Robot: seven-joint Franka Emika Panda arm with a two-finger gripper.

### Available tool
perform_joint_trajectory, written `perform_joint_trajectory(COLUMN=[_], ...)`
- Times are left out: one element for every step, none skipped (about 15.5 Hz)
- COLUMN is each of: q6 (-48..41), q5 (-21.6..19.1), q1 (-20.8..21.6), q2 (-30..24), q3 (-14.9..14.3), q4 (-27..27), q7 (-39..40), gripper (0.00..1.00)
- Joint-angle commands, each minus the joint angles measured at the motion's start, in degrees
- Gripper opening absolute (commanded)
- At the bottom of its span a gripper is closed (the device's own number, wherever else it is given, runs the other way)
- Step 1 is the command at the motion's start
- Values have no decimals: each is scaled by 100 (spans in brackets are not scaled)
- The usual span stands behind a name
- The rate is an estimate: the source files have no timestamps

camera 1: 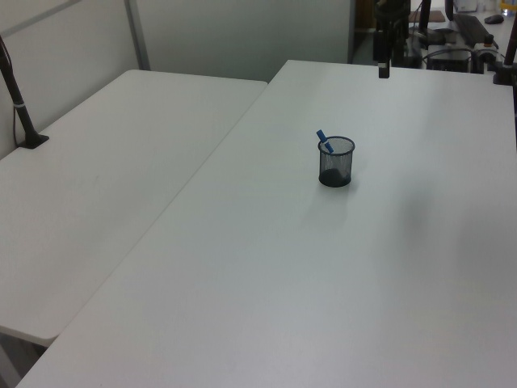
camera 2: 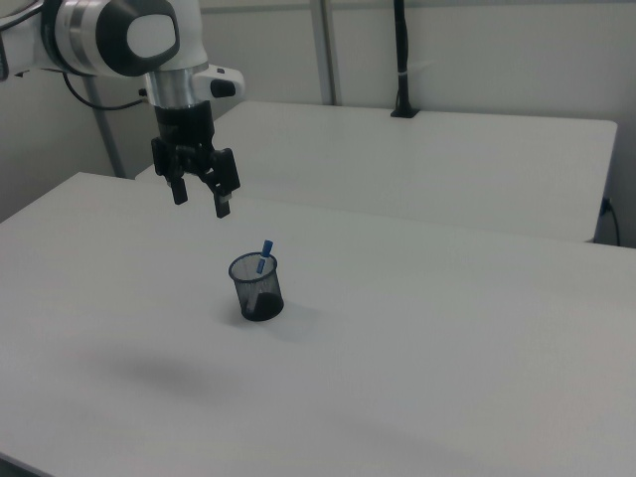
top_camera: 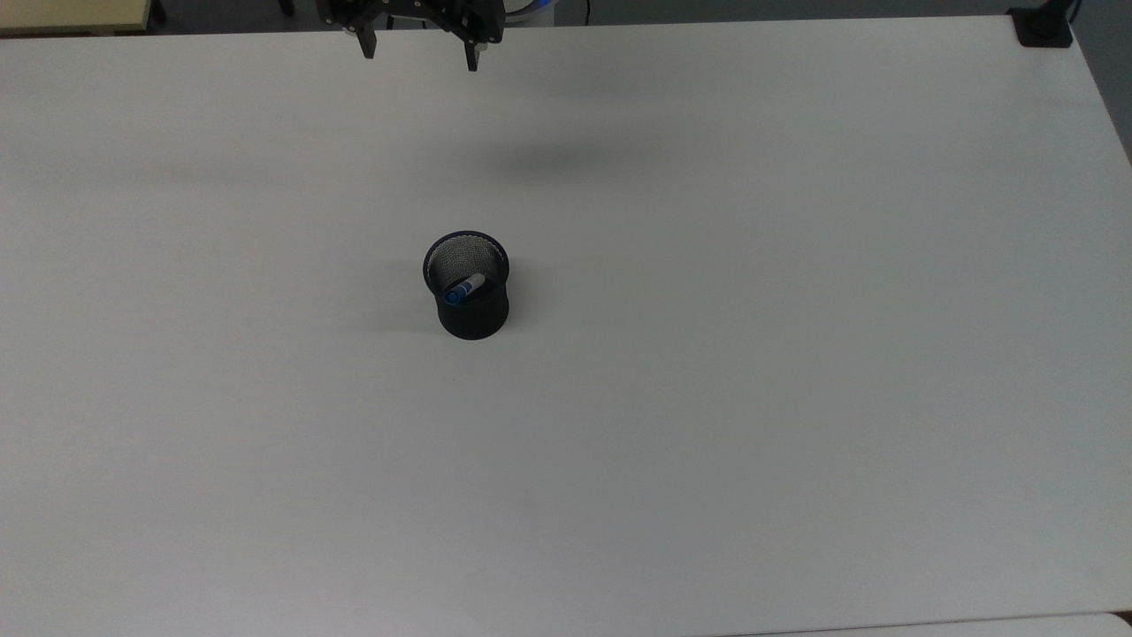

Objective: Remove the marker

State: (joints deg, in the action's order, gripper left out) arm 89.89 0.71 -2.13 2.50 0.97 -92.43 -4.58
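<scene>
Marker (top_camera: 463, 289) in mesh cup (top_camera: 475, 314)

Blue-capped white marker (top_camera: 463, 289) leaning inside mesh cup (top_camera: 476, 317)

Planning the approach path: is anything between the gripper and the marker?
Nothing. In the right view, the open gripper hangs above bare table, apart from the marker leaning in the mesh cup.

No writing, label, brand or number can be read anywhere. The marker (top_camera: 463, 289) bears no print that can be made out.
</scene>
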Motion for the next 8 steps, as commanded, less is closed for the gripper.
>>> perform_joint_trajectory(q6=[18,115,168,169,152,151,151,151], q5=[-88,-89,-98,-98,-98,-98,-106,-106], q1=[-112,-130,-165,-165,-165,-165,-165,-165], q2=[48,48,48,48,40,40,48,40], q3=[26,26,26,26,35,43,44,44], q4=[111,111,111,111,111,111,111,111], q7=[238,230,230,230,230,221,212,247], gripper=[100,100,100,100,100,100,100,100])
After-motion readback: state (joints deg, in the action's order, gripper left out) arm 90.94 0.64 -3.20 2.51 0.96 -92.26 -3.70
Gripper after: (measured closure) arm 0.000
